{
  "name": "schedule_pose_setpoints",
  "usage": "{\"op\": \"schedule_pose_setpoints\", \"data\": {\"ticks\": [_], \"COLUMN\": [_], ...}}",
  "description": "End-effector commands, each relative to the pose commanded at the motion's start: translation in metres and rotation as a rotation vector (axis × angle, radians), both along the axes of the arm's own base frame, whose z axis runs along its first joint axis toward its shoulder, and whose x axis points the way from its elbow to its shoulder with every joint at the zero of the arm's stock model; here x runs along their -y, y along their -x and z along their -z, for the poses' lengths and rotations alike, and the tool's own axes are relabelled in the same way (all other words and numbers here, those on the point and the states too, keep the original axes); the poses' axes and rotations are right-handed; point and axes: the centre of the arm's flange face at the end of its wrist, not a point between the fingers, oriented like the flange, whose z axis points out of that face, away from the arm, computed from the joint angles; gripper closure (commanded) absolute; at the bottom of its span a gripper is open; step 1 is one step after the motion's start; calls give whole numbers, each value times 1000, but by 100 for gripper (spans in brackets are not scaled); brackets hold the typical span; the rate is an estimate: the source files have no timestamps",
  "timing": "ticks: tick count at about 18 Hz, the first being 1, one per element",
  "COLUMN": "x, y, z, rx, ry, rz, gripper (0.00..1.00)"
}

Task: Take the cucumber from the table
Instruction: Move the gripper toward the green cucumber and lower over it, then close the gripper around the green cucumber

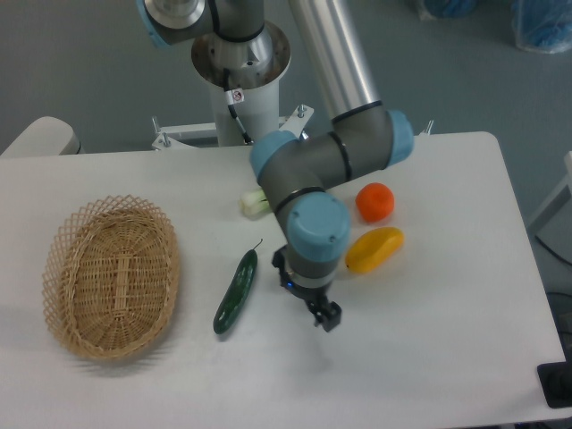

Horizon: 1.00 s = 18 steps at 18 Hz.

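Cucumber (pixel 236 291) lies on the table (pixel 447 357), just right of the basket (pixel 112 277), stem at 1 o'clock. Gripper (pixel 326 317) hangs near it at 3 o'clock — open or closed, can't tell. Approach should prob. straddle its mid-length, jaws crosswise. Open tabletop toward 6 — basket crowds 9.

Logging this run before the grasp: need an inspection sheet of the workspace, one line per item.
Surface: white table, rounded corners, flat.
Job's thing: cucumber lying flat, stem tip pointing away from the camera, untouched.
Clutter: wicker basket left of it, nothing seen inside; orange round fruit; yellow fruit; bok choy mostly hidden behind the arm.
Gripper: gripper right of the cucumber, holding nothing; fingers' gap too small to judge.
Cables: one cable on the robot base column.
Surroundings: grey floor, blue bags at top right.
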Motion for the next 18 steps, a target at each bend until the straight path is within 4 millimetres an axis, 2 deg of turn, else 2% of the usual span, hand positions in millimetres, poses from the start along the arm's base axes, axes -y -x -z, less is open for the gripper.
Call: {"op": "schedule_pose_setpoints", "data": {"ticks": [5, 9, 15, 18], "x": [-6, -23, -22, -28], "y": [-21, -53, -71, -72], "z": [6, 17, 37, 43], "rx": [12, 16, 39, 21], "ry": [16, 41, 77, 58], "rz": [-49, -142, -154, -199], "gripper": [0, 0, 0, 0]}}
